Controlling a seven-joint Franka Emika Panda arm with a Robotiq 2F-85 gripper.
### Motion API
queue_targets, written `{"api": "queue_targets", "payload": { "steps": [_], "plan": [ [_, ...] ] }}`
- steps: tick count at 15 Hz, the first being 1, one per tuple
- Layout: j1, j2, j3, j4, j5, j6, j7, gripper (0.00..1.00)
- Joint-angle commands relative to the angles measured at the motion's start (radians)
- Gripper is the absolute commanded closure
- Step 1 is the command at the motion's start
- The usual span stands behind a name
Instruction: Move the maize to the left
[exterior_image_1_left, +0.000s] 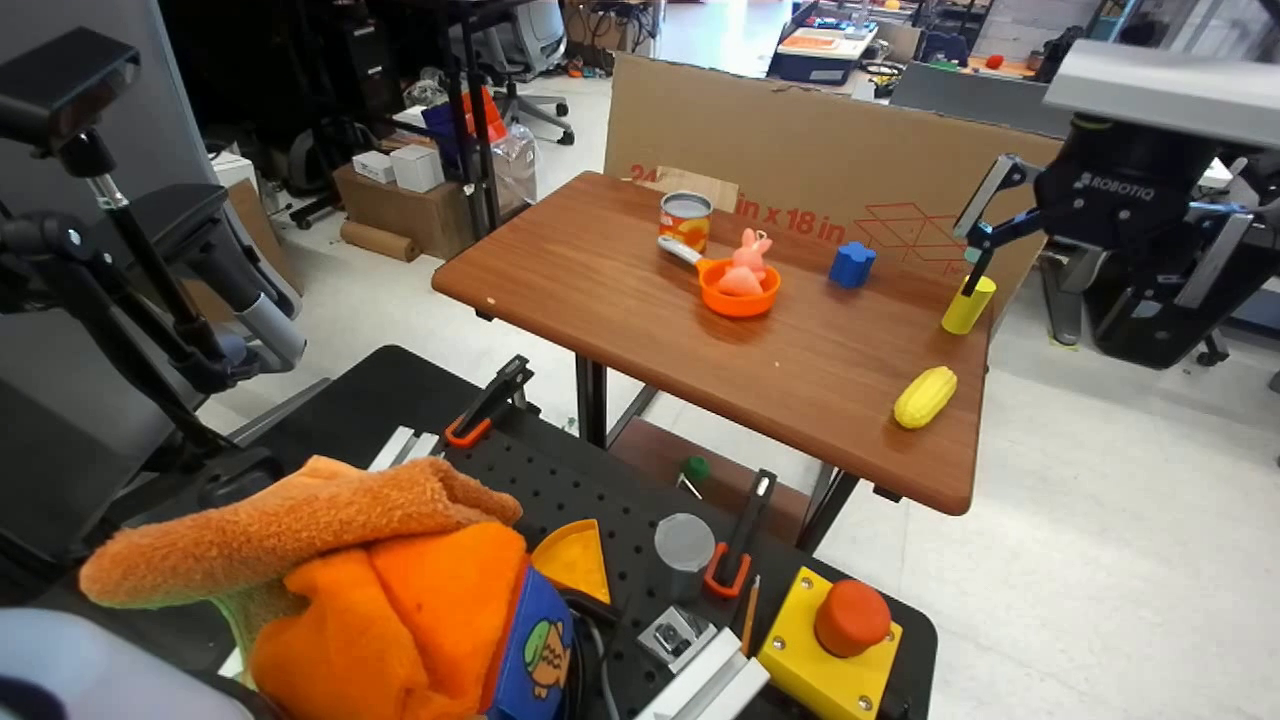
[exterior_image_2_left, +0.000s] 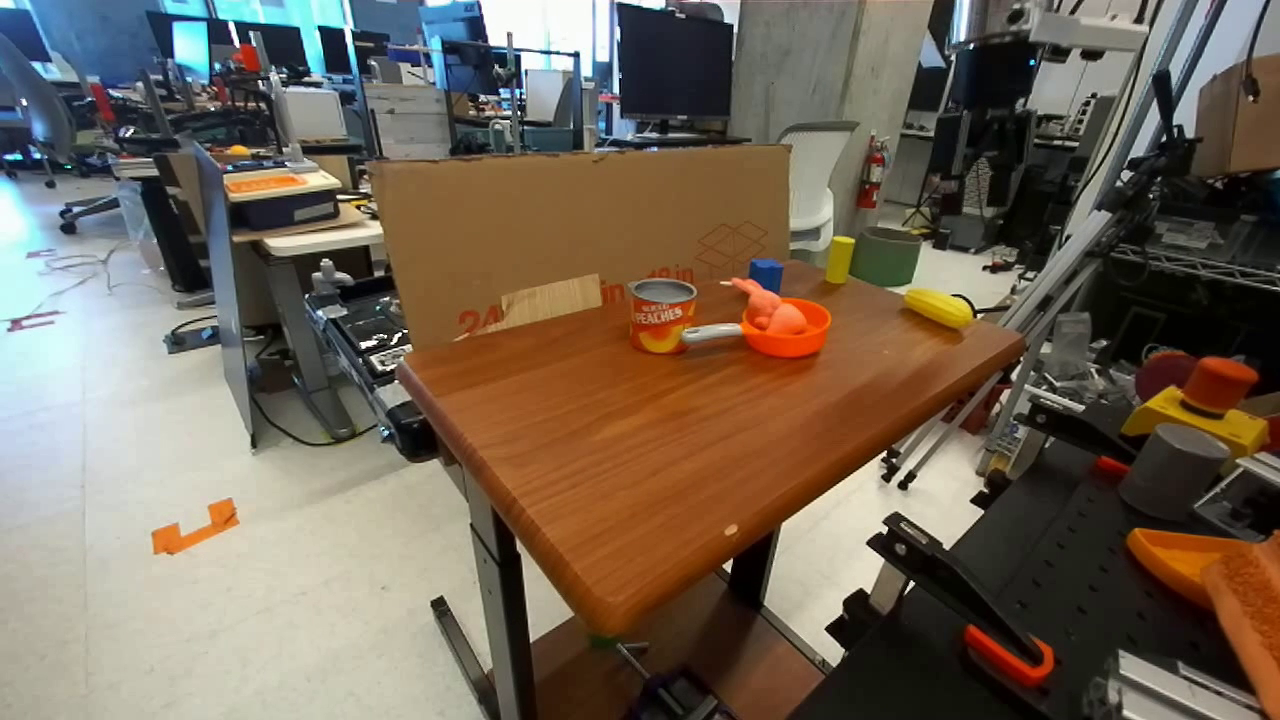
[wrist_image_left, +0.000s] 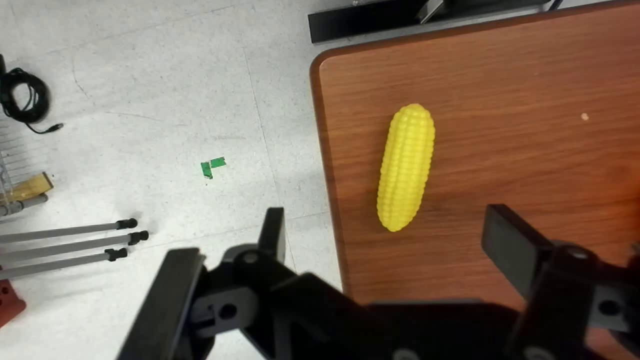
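Observation:
The maize is a yellow ribbed toy corn cob. It lies on the brown table near its edge, shown in both exterior views. In the wrist view the maize lies lengthwise close to the table's edge. My gripper is open with nothing between its fingers. In the wrist view the fingers stand wide apart, the near end of the maize between them in the picture. In an exterior view the gripper hangs above the table's end, apart from the maize.
On the table stand a yellow cylinder, a blue block, an orange pan holding a pink bunny, and a peach can. A cardboard sheet stands along the back. The table's edge is beside the maize.

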Motion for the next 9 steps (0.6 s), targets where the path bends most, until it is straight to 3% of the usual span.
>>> {"api": "queue_targets", "payload": {
  "steps": [1, 9],
  "plan": [
    [-0.031, 0.102, 0.030, 0.068, 0.002, 0.029, 0.010, 0.00],
    [-0.019, 0.209, 0.062, 0.081, -0.017, 0.052, 0.051, 0.00]
  ]
}}
